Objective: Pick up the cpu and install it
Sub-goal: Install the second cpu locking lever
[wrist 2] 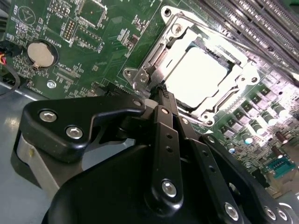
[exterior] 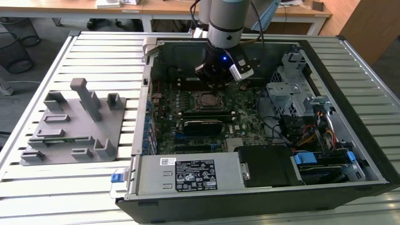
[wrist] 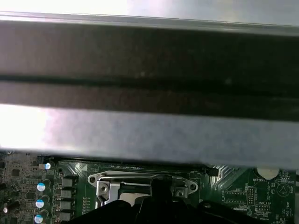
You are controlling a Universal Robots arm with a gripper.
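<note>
Square silver-grey metal cpu (wrist 2: 202, 74) seated in its socket frame (wrist 2: 154, 70).
The black gripper (wrist 2: 163, 92) (fingers together, holding nothing) hovers just beside it.

Case layout on the table
The cpu (wrist 2: 198, 74) lies in the socket frame (wrist 2: 161, 53) on the motherboard (exterior: 206, 117); the parts tray (exterior: 72, 124) sits at the exterior view's left.
</note>
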